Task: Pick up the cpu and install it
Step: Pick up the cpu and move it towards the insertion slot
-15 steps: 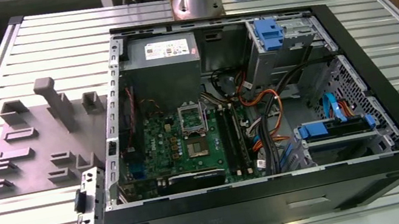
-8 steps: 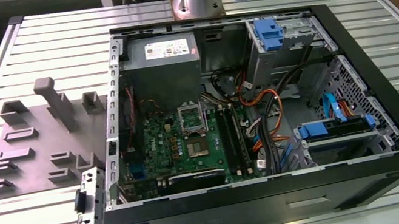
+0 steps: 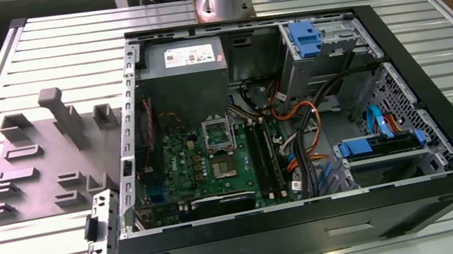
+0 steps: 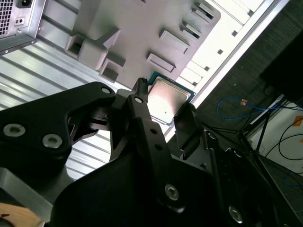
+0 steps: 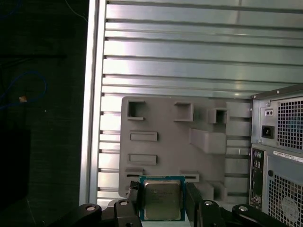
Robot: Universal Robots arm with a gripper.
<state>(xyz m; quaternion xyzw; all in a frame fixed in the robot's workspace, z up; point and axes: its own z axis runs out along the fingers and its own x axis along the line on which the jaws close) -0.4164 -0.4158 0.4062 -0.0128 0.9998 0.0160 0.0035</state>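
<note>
Cpu (image 5: 162, 199) sits clamped between the hand's (image 5: 163, 196) two fingers.

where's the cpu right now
In the first wrist view the cpu is clamped in the gripper, held in the air over the near edge of the grey tray, with the case off to one side.

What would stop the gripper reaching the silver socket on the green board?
Probably nothing, so likely yes: the case lies open, the socket faces up, and the orange cables lie clear of it. The gripper holds the cpu.
</note>
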